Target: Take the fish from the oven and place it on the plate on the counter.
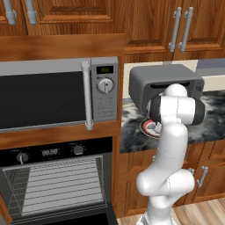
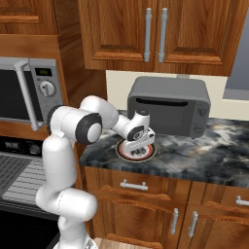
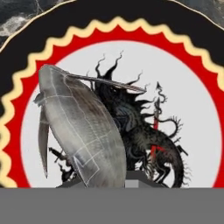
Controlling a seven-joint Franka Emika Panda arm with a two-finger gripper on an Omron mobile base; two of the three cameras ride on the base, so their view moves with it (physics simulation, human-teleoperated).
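Release stage of the transfer. The end effector (image 2: pixel 138 151) hangs low over the plate (image 2: pixel 149 154), which sits on the dark marbled worktop (image 2: pixel 204 151) just in front of the grey toaster oven (image 2: pixel 169 106). In the hand view the fish (image 3: pixel 81 127) lies between the camera and the plate's white centre (image 3: pixel 192 109), covering part of the dark motif (image 3: pixel 140 131); the jaws stand narrow and appear closed on the fish, though the fingertips themselves are hidden. Whether the fish already touches the plate cannot be told. The oven (image 1: pixel 57 184) stands open to the left, below the microwave (image 1: pixel 57 94).

Risks, as judged: opening while the fish is still above the surface could let it bounce or slide toward the rim; pressing lower could push the plate along the worktop; lifting away with the jaws barely parted could drag the fish off.
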